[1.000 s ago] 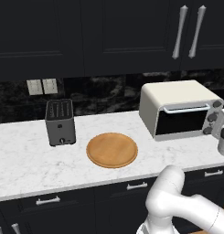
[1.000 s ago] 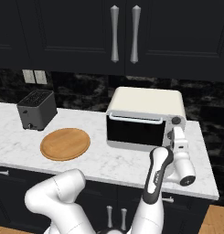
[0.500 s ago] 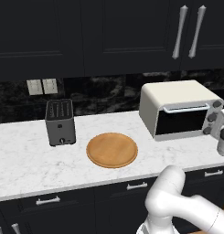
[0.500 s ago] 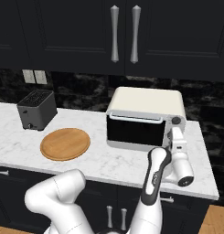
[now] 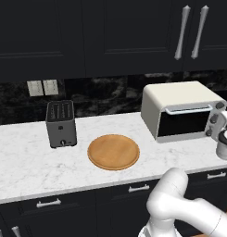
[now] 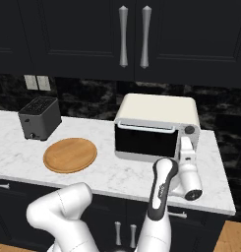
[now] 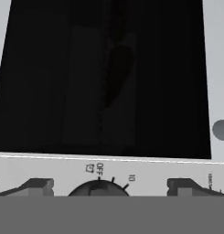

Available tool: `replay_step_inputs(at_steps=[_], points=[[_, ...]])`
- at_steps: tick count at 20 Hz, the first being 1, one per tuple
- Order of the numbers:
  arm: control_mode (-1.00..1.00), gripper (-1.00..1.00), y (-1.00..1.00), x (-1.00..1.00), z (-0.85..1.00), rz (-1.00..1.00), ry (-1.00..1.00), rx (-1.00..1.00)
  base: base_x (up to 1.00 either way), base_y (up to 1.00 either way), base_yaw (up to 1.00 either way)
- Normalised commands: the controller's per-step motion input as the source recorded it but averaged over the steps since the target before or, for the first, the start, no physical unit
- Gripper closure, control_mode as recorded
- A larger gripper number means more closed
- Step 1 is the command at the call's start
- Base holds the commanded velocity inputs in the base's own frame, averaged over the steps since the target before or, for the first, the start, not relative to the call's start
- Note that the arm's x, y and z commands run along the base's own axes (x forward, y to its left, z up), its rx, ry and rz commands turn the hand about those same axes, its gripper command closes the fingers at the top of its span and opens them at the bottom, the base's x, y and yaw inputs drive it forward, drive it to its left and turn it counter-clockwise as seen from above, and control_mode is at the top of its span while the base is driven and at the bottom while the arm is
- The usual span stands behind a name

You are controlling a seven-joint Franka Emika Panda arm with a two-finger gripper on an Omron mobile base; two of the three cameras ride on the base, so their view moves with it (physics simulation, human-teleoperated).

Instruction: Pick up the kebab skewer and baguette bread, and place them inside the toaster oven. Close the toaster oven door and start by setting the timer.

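Right, the toaster oven (image 6: pixel 156 128) sits at the right end of the marble counter (image 5: pixel 27 162), its door (image 6: pixel 145 142) shut, and the gripper (image 7: pixel 109 194) is up against the control panel on the oven's right side with its jaws spread wide, clamped on nothing. Through the hand view a dark timer knob (image 7: pixel 98 187) sits between the two finger tips (image 7: pixel 38 186), its scale reading OFF and 10 around the rim. The kebab skewer and baguette bread can't be made out; behind that dark glass there's a faint elongated shape, too murky to name.

Now the risks. That knob is small, round and looks smooth, so if the fingers close off-centre they could skid round it rather than turn it, and the timer would stay at OFF. Push in too hard and the whole boxy oven might slide back on the polished marble. A twist from a tilted wrist could scrape the panel instead of rotating the dial.

Materials: the oven is a cream-white rounded box, matte shell, glossy black glass front, with a thin silver bar handle (image 6: pixel 144 127) along the top of the door. Further left lies a flat round wooden board (image 5: pixel 113 152), warm grained and bare. Beyond it stands a squat black slot toaster (image 5: pixel 61 123) against the dark veined backsplash
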Motion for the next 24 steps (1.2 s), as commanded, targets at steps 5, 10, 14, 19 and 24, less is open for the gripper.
replay_step_inputs(at_steps=[5, 10, 14, 19, 24], points=[[-1.00, -1.00, -0.11, 0.13, 0.00, -0.04, 0.00, 0.00, 0.00, 0.00, 0.00], [-1.00, -1.00, -0.24, 0.00, -0.07, -0.03, 0.00, 0.00, 0.00, 0.00, 0.00], [-1.00, -1.00, -0.38, 0.00, -0.08, -0.02, 0.00, 0.00, 0.00, 0.00, 0.00], [-1.00, -1.00, -0.44, 0.00, -0.03, -0.01, 0.00, 0.00, 0.00, 0.00, 0.00], [-1.00, -1.00, -0.44, -0.11, -0.12, 0.00, 0.00, 0.00, 0.00, 0.00, 0.00]])
